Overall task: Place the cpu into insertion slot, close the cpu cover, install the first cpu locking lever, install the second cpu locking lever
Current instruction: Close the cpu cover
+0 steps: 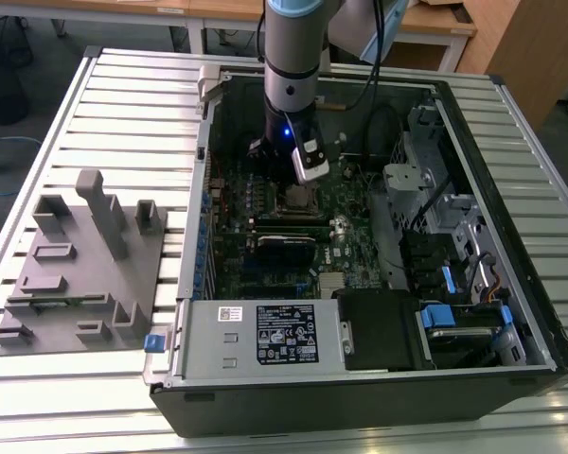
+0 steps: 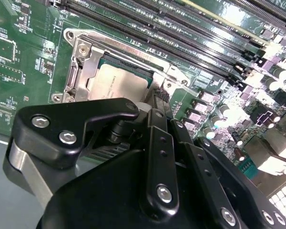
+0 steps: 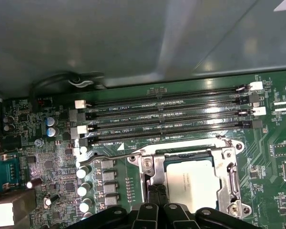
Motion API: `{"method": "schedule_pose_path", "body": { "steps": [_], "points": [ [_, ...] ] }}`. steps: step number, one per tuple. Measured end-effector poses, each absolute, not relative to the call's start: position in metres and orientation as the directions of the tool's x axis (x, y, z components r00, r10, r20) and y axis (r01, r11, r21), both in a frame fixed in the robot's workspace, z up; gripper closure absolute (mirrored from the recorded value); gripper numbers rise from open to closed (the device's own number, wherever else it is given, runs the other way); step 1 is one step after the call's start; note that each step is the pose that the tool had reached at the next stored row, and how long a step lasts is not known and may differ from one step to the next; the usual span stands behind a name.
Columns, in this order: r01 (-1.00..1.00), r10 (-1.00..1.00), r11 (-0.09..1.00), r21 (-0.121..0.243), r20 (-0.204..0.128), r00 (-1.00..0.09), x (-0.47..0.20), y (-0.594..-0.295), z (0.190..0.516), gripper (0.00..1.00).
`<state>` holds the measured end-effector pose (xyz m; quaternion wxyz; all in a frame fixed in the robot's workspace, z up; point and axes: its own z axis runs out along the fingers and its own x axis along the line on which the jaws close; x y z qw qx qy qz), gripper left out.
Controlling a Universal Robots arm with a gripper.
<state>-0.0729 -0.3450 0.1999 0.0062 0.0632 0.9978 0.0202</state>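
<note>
We find the cpu [image 3: 188, 179] seated and the cover [image 3: 229, 179] down; latching the levers [image 3: 109, 156] seems left. The gripper [image 3: 155, 193] sits at the socket's edge, its fingers [image 3: 149, 196] apparently pinched together and empty.

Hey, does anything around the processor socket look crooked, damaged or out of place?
Nothing damaged or spilled. The cpu lies square within the cpu cover. One thin wire lever juts out sideways beside the memory slots, so it looks unlatched, though I can't be sure.

The arm [image 1: 292, 66] is reaching straight down from above, its wrist standing vertical. The gripper [image 3: 156, 192] is pointing downward, its jaws sitting drawn together at the tips in the first wrist view.
</note>
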Motion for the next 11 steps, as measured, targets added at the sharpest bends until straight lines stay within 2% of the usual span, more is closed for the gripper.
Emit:
{"method": "schedule_pose_path", "body": {
  "steps": [11],
  "points": [
    [0.126, 0.126, 0.991, 0.040, -0.009, -0.992, -0.073, -0.345, 0.215, 0.90]
  ]
}}
